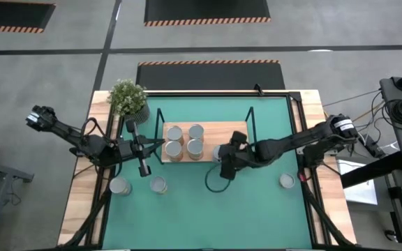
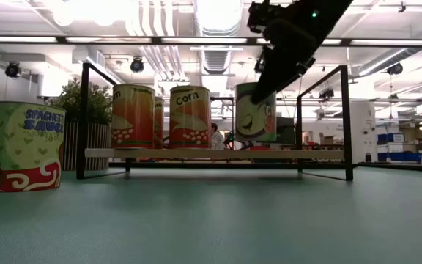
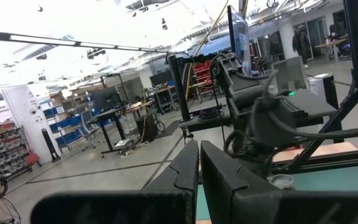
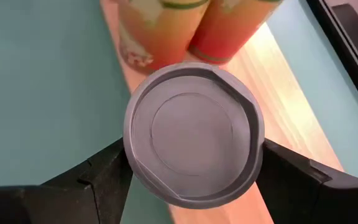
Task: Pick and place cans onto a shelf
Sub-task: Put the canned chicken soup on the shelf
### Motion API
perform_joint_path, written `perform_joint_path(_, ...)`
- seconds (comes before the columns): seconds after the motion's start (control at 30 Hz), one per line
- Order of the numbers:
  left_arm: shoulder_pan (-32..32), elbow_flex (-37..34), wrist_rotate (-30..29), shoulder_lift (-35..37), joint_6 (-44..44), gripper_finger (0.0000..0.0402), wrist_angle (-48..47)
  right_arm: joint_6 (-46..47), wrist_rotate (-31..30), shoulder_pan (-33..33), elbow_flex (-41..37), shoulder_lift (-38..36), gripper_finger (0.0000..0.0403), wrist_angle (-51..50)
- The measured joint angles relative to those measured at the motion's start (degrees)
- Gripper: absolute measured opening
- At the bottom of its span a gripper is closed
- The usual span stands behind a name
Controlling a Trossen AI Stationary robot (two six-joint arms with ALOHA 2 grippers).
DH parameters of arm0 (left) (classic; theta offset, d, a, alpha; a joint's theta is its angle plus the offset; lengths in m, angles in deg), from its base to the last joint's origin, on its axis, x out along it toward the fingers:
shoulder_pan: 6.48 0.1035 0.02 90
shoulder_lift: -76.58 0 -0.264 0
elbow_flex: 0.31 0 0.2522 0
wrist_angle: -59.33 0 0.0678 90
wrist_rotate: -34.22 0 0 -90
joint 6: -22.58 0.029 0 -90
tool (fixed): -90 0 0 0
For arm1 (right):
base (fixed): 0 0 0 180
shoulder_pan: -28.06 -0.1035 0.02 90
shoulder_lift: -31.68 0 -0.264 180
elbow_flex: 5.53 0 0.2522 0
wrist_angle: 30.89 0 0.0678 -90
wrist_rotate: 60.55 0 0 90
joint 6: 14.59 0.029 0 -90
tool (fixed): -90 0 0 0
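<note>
The shelf is a light wooden board in a black wire frame at the middle of the green mat. Several cans stand upright on its left half; the low view shows them as labelled cans. My right gripper holds one more can over the board's near edge. Its grey round top fills the right wrist view. My left gripper hovers shut to the left of the shelf, holding nothing; its closed fingers show in the left wrist view. My right gripper pinches the can between its two fingers, one on each opposite side of the wall just under the top rim. The fingers come slanting down from the table's right. The can hangs a little tilted, lifted clear of the board.
Two cans stand on the mat near the left; one shows large in the low view. Another can stands at the mat's right. A potted plant is at the far left corner. The shelf's upright posts rise around the board.
</note>
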Motion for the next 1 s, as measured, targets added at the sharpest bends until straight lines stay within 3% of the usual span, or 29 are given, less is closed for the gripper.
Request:
perform_joint_path(0.2,0.00,0.01,0.00,0.00,0.00,0.0000,-0.02,-2.83,2.88,1.56,-0.98,-0.01,0.0282,3.51)
perform_joint_path(0.7,0.00,-0.01,0.00,0.00,0.02,0.0000,-0.02,-2.76,2.76,4.02,-3.03,-0.03,0.0290,4.56)
perform_joint_path(1.0,0.00,-0.01,0.00,-0.04,0.02,0.0000,-0.02,-2.77,2.73,4.36,-3.03,-0.03,0.0331,4.65)
